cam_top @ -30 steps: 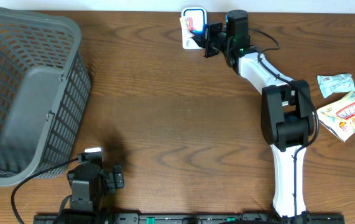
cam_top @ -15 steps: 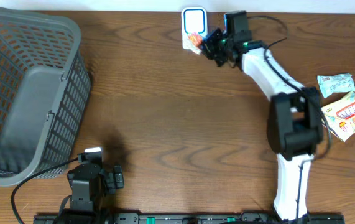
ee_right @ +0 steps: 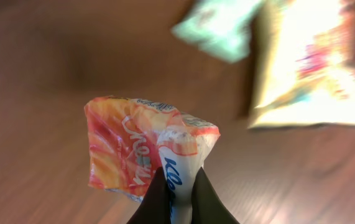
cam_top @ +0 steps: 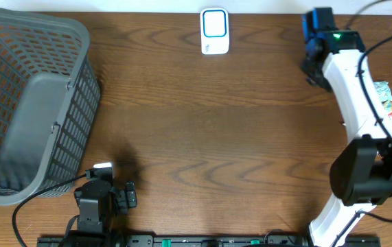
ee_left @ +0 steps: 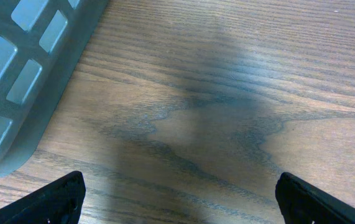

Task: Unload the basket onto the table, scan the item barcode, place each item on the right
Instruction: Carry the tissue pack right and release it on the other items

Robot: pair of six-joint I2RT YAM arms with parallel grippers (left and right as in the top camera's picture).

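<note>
"What's nearest to you?"

"My left claw (ee_left: pixel 177 202), spread wide with nothing in it, low over the bench (ee_left: pixel 227 93) beside the grey basket (cam_top: pixel 31 103)."

"And the item?"

"My right claw (ee_right: pixel 176 200) is pinched tight on the bottom edge of the orange-and-white packet (ee_right: pixel 141 149), above the wood. Past it, blurred, lie a mint pouch (ee_right: pixel 221 25) and a yellow bag (ee_right: pixel 314 68). The white scanner (cam_top: pixel 215 31) sits at the far edge, well left of that arm."
</note>
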